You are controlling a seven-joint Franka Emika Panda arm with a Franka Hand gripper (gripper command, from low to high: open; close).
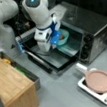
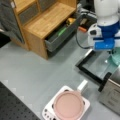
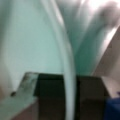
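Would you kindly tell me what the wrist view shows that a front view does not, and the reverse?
Only the wrist view shows, close up, the teal bowl's rim passing between the claw's dark fingers. Only a front view shows the toaster oven, its open door, the pink pan on a white stove, and the wooden cabinet. Both share the teal bowl and the claw at it.

Both front views look down from different sides, sharing the oven [image 1: 90, 34]; wrist view sits close.

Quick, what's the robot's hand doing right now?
Gripper: shut on the rim of the teal bowl, at the open toaster oven.
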